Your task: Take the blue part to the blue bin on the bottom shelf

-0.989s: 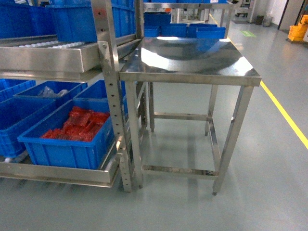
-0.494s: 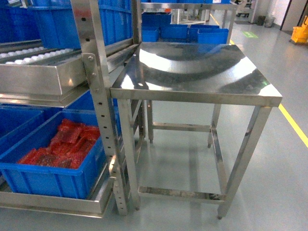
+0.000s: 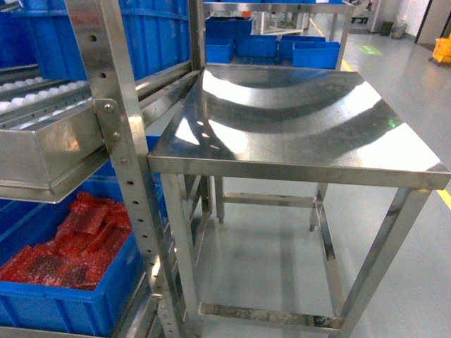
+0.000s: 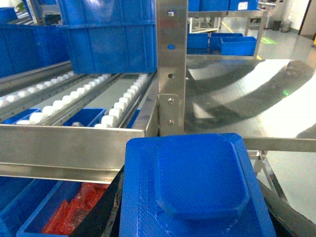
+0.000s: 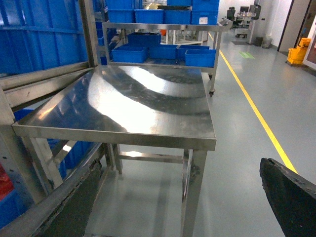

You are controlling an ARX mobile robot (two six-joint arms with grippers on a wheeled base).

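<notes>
The blue part [image 4: 197,187], a flat moulded block with a raised octagonal boss, fills the lower left wrist view, and my left gripper [image 4: 195,210] is shut on it with a black finger on each side. Below the roller level, a blue bin [image 3: 70,310] holding red packets stands on the bottom shelf [image 3: 130,325] of the steel rack; the same blue bin [image 4: 34,219] shows under the part's left side. My right gripper [image 5: 177,197] is open, with floor and part of the steel table seen between its fingers. Neither gripper shows in the head view.
A flat-topped steel table [image 3: 296,134] stands right against the rack's perforated upright [image 3: 120,162]. A roller shelf [image 4: 89,106] carries big blue bins [image 4: 108,44] above. More blue bins [image 3: 275,46] sit on a cart behind. A yellow floor line [image 5: 252,103] runs at right.
The head view has closed in on the rack and table. Both look larger, and the bin of red packets has slid to the lower left corner.
</notes>
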